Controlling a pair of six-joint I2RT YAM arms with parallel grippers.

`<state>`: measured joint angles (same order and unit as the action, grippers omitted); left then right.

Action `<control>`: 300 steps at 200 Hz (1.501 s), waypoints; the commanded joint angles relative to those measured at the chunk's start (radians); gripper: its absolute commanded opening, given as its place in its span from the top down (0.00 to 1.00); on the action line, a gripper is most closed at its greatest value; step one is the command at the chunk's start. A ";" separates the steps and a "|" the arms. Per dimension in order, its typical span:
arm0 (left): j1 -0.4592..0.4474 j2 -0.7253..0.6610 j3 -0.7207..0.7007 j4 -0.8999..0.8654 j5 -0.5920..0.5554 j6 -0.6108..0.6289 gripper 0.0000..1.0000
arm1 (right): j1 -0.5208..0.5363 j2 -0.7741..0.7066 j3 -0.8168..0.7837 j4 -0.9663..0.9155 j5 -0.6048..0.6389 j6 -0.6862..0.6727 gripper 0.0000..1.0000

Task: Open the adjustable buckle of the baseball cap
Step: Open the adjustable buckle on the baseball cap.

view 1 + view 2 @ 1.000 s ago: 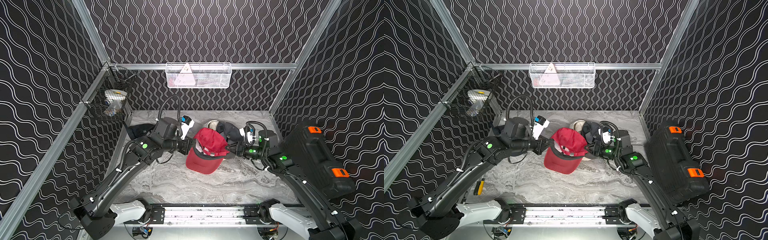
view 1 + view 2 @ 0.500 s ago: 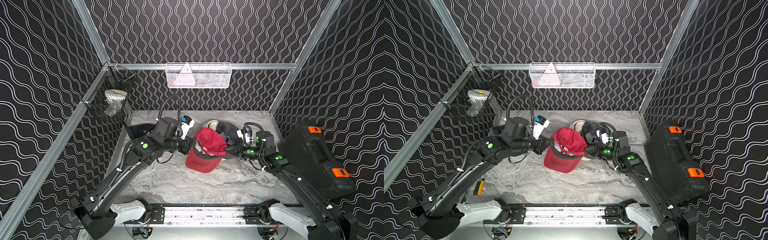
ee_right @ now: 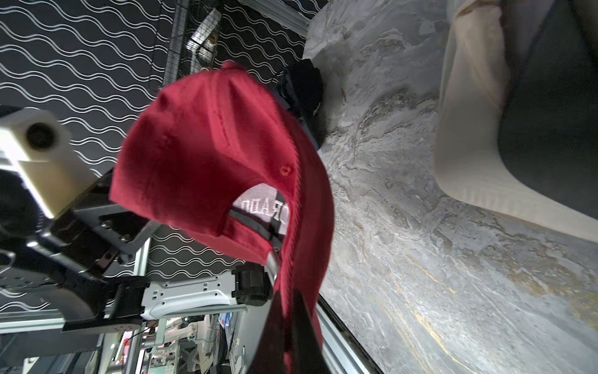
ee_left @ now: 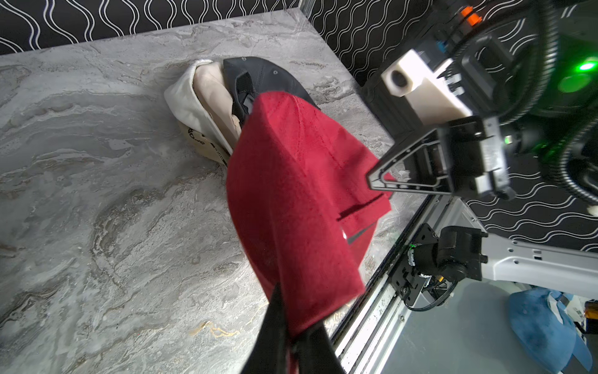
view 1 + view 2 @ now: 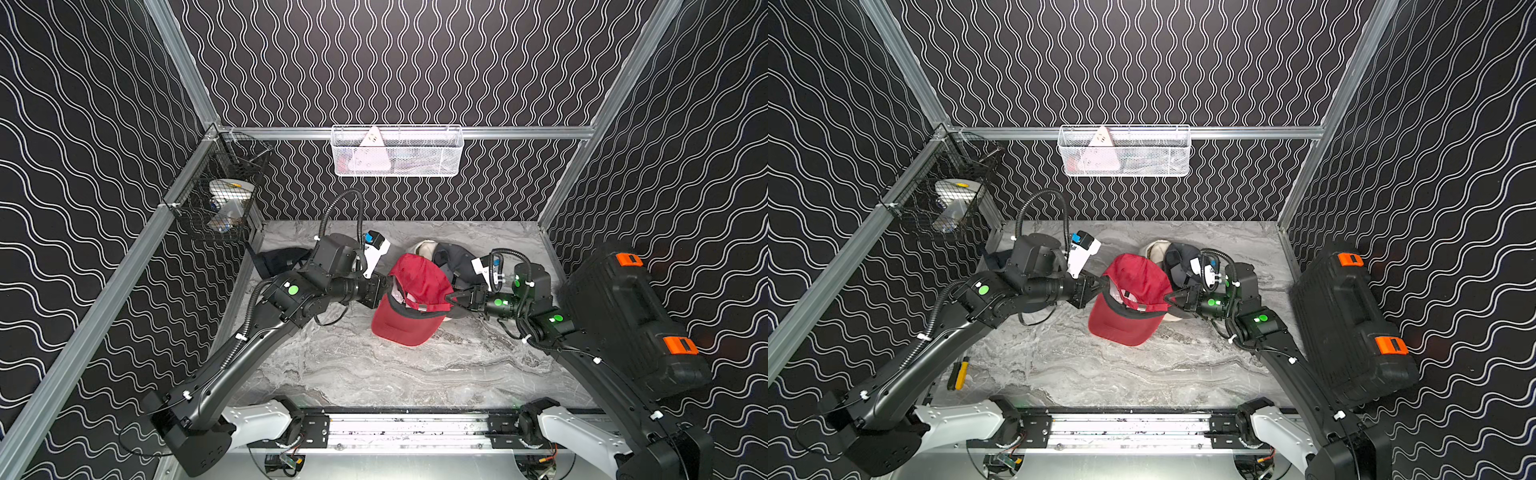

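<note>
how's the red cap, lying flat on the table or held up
Held up: left fingers and right fingers pinch opposite edges of the red cap, its crown off the table. Whether the brim touches cannot be told.

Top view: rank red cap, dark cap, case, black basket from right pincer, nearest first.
1. red cap: in the right pincer.
2. dark cap: just behind.
3. case: right side.
4. black basket: far left wall.

New grip on the red cap (image 5: pixel 417 277)

The right gripper (image 5: pixel 452 298) has reached in from beside it, and its jaws, open a second ago, now pinch the rear edge by the strap (image 5: pixel 430 308)
</note>
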<state>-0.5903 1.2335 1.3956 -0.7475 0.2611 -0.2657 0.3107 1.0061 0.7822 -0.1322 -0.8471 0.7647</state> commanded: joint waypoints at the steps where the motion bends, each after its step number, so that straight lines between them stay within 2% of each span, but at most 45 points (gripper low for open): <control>1: 0.001 0.031 0.015 -0.066 -0.045 0.015 0.46 | -0.009 -0.033 -0.013 0.186 -0.070 0.105 1.00; 28: 0.001 0.011 0.019 -0.106 -0.149 0.023 0.32 | -0.043 -0.059 -0.018 0.278 -0.104 0.185 1.00; 48: 0.001 -0.021 0.036 -0.113 -0.165 0.034 0.26 | -0.069 -0.065 -0.032 0.372 -0.125 0.260 1.00; 76: 0.001 -0.019 0.081 -0.133 -0.118 0.040 0.26 | -0.082 -0.057 -0.048 0.447 -0.130 0.324 1.00; 107: -0.016 -0.023 0.077 -0.047 -0.009 -0.005 0.27 | -0.085 -0.055 -0.043 0.433 -0.126 0.325 1.00; 158: -0.095 0.035 0.100 0.065 0.022 -0.062 0.27 | -0.084 -0.066 -0.036 0.384 -0.113 0.300 1.00; 232: -0.209 0.149 0.152 0.144 -0.023 -0.095 0.27 | -0.085 -0.064 -0.073 0.428 -0.105 0.329 1.00; 300: -0.244 0.231 0.166 0.186 -0.064 -0.132 0.31 | -0.084 -0.058 -0.090 0.447 -0.106 0.337 1.00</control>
<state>-0.8310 1.4487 1.5520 -0.6147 0.2226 -0.3664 0.2272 0.9466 0.6998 0.2535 -0.9535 1.0843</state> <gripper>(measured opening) 0.694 0.065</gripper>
